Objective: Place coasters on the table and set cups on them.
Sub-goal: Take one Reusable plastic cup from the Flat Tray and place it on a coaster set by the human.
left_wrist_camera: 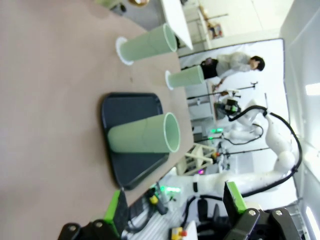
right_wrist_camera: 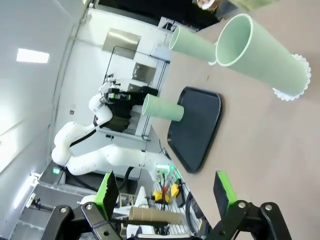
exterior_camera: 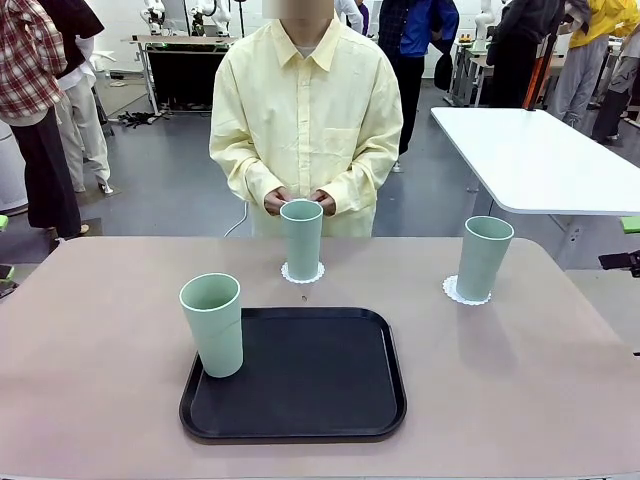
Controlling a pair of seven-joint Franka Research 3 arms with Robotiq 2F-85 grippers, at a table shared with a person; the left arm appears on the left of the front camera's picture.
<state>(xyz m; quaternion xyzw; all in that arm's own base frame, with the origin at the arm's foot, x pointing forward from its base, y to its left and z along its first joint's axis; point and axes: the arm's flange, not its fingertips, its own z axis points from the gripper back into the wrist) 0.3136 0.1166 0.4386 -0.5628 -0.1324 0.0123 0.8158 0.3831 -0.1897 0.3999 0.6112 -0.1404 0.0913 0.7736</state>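
Three mint-green cups stand upright. One cup [exterior_camera: 212,325] [left_wrist_camera: 142,134] [right_wrist_camera: 162,108] rests at the left edge of the black tray [exterior_camera: 310,385], with no coaster visible under it. The middle cup [exterior_camera: 302,238] [left_wrist_camera: 185,78] [right_wrist_camera: 192,44] stands on a white scalloped coaster [exterior_camera: 302,273] at the far edge of the table [exterior_camera: 520,380], with the person's hands [exterior_camera: 322,200] close behind its rim. The right cup [exterior_camera: 483,257] [left_wrist_camera: 147,45] [right_wrist_camera: 262,55] stands on another coaster [exterior_camera: 466,293] [right_wrist_camera: 292,85]. My left gripper [left_wrist_camera: 174,202] and right gripper [right_wrist_camera: 165,187] are open, empty, and back from the cups.
The person in a pale yellow shirt [exterior_camera: 305,110] stands at the far side of the table. A white table [exterior_camera: 540,160] lies beyond the right corner. A small dark speck [exterior_camera: 305,298] lies just in front of the middle coaster.
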